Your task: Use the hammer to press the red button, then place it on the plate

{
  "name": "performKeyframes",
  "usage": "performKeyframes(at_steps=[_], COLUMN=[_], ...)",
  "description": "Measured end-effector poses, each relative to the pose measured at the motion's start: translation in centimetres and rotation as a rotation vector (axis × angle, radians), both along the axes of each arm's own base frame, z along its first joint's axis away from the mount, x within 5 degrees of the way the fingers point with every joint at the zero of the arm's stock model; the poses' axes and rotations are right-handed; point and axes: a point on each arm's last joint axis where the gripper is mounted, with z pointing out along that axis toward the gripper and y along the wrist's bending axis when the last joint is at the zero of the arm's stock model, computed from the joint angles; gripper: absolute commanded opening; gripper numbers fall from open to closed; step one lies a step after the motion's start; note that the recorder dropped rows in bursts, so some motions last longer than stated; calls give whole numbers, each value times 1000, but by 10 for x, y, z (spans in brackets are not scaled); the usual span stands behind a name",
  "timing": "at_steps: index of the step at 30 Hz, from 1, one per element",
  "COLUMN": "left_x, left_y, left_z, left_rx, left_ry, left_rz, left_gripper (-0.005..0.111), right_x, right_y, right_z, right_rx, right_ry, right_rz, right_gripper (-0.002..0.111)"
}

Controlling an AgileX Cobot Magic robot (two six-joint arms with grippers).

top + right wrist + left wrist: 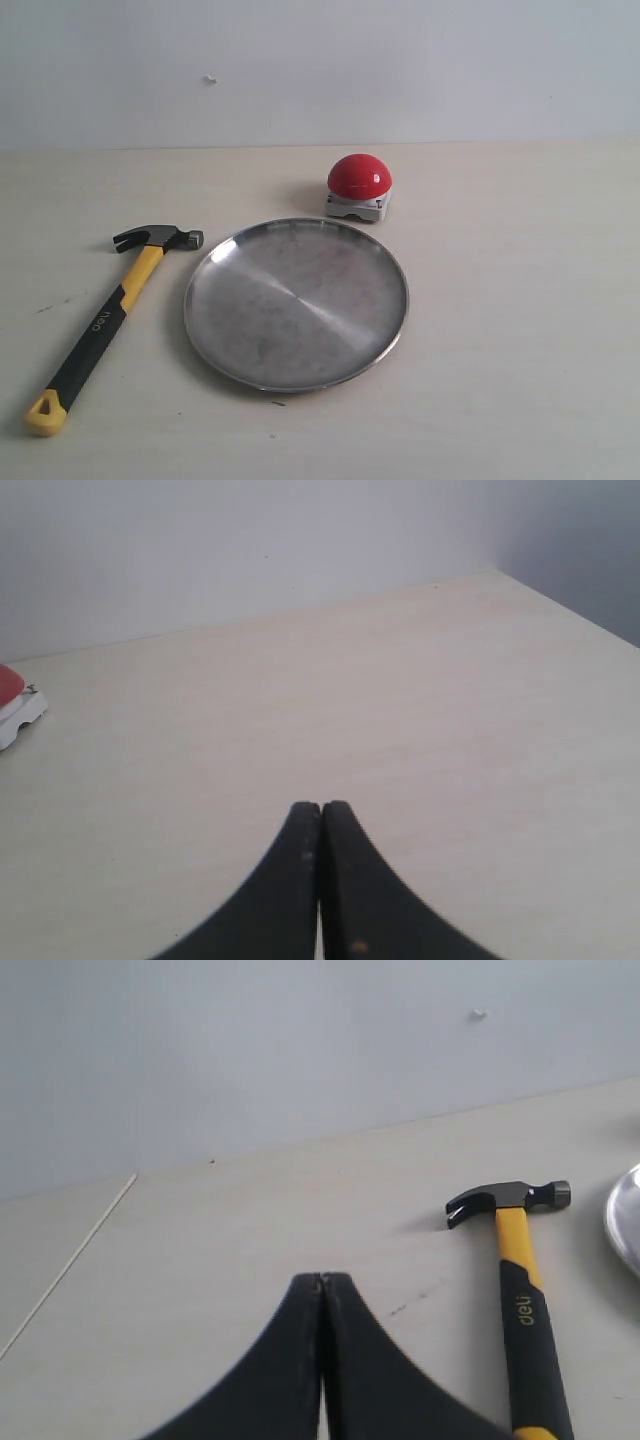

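The hammer [110,317] lies flat on the table at the left, dark head toward the wall, yellow looped end toward the front edge. Right beside it rests the plate [230,256], a round silver dish holding nothing. Behind the plate sits the red button [360,176] on its grey-white base. No gripper appears in the exterior view. In the left wrist view my left gripper [322,1278] is shut and holds nothing, with the hammer [523,1295] lying apart from it and the plate's rim [618,1222] at the frame edge. My right gripper [320,806] is shut and holds nothing, far from the red button [8,681].
A pale wall runs along the back of the beige table [520,330]. The right wrist view shows the table's far corner [495,572]. A thin seam [70,1262] crosses the surface in the left wrist view.
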Motion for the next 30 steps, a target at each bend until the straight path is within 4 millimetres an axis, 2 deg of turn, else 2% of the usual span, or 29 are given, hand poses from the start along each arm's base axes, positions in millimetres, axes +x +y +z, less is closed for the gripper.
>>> performKeyframes(at_steps=[9, 16, 20, 23, 27, 30], left_x=[0, 1, 1, 1, 1, -1], left_y=[-4, -6, -8, -8, -5, 4], left_z=[0, 4, 8, 9, 16, 31], left_rx=[-207, -297, -486, -563, -639, -786], left_ry=[0, -42, -78, -91, -176, -385], left_rz=[-17, -25, -33, -35, -21, 20], left_gripper=[0, 0, 0, 0, 0, 0], right_x=[0, 0, 0, 0, 0, 0], right_y=[0, 0, 0, 0, 0, 0], right_z=[0, 0, 0, 0, 0, 0], right_rx=[0, 0, 0, 0, 0, 0], right_ry=[0, 0, 0, 0, 0, 0], right_rz=[0, 0, 0, 0, 0, 0], right_gripper=[0, 0, 0, 0, 0, 0])
